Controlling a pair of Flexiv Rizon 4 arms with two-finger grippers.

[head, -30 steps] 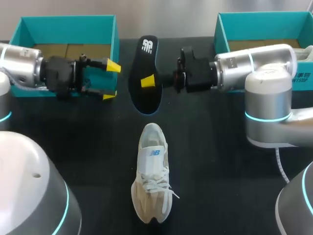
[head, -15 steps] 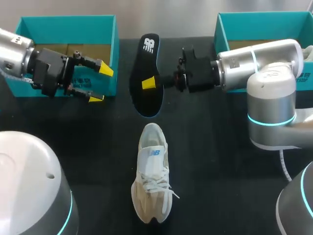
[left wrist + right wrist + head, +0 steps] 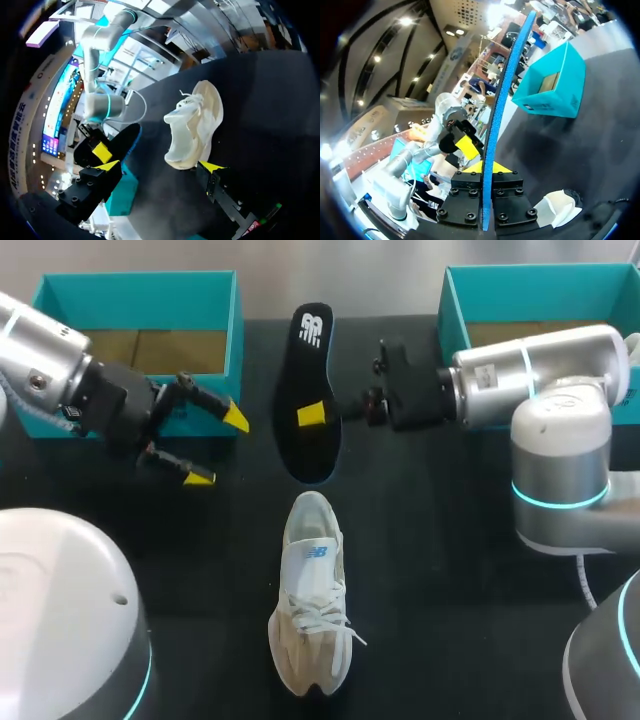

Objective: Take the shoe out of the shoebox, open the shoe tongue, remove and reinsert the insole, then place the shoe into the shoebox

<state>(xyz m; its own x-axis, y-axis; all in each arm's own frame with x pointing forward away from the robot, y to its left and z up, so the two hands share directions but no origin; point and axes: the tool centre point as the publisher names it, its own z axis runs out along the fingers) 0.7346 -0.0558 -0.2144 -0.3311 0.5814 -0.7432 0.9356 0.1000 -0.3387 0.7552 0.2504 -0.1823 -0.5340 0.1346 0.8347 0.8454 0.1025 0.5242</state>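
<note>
Since a second ago, the left end effector [image 3: 217,447] has swung away from the left shoebox [image 3: 140,282] and lower over the worktop [image 3: 450,540], angling toward the middle. The insole [image 3: 310,360] has drifted slightly to the right with the right arm.

The right end effector [image 3: 316,416] is clamped on the insole at about mid-length, one yellow tip showing on its dark face. The right wrist view shows the blue edge of the insole standing up between the fingers. The left end effector is spread wide and holds nothing. In its own wrist view the shoe [image 3: 196,131] lies ahead, between the two tips but well apart from them.

The shoe [image 3: 312,590] rests alone on the worktop, heel end just short of the insole's lower end and toe toward the robot. A second shoebox [image 3: 540,278] sits behind the right arm.

The insole is out, so reinsertion appears to be the step in hand. Next, the left end effector likely needs to steady the shoe or hold its tongue back. The right would then tip the insole's front end into the opening.
</note>
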